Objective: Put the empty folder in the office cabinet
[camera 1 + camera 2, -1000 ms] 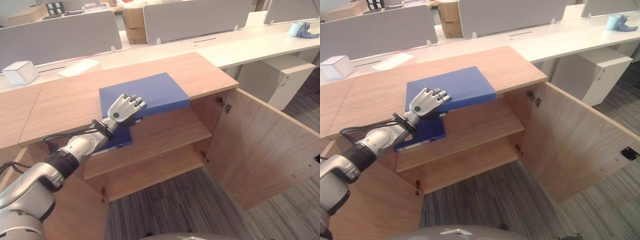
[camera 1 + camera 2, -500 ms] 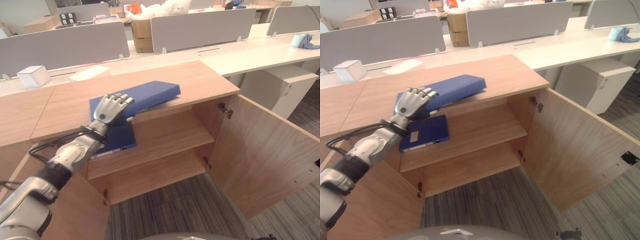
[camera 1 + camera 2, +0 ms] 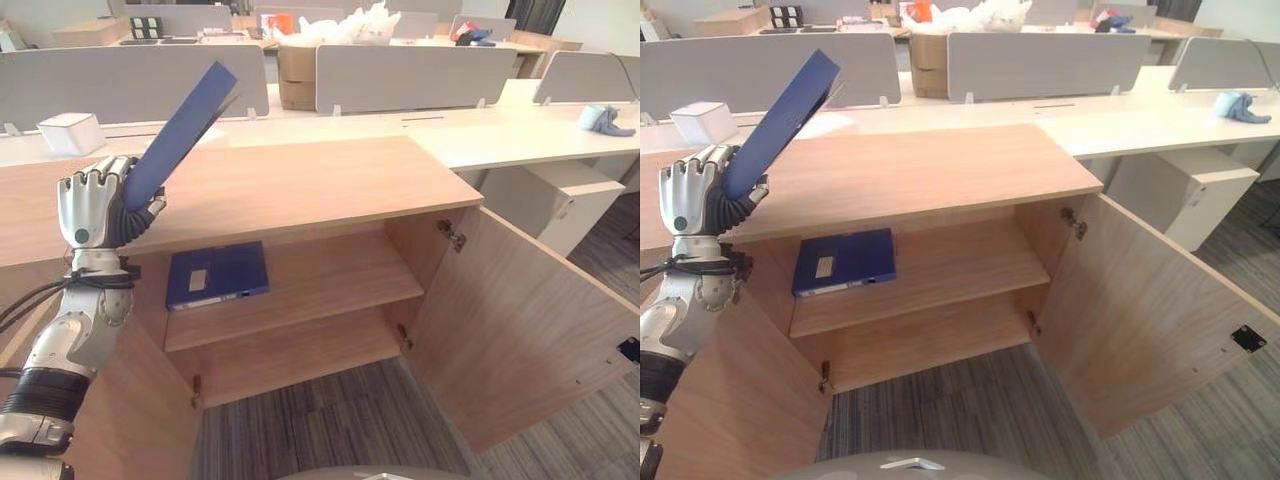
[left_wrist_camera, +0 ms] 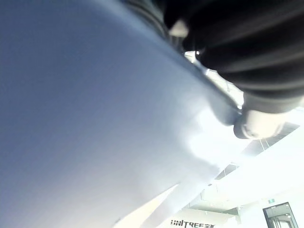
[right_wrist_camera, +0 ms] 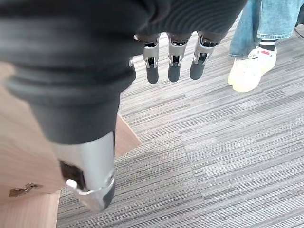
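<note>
Blue folder (image 3: 180,135) tilted, upper end far-right.

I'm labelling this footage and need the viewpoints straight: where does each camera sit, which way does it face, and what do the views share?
Left eye view: head camera, looking down at the open office cabinet; the left hand grips a raised blue folder.
Right eye view: same scene, slightly shifted; a second folder lies on the shelf.
Left wrist view: on the left wrist, pressed close to the held folder.
Right wrist view: on the right wrist, facing the carpet; right hand relaxed, a person's shoe beyond.
</note>
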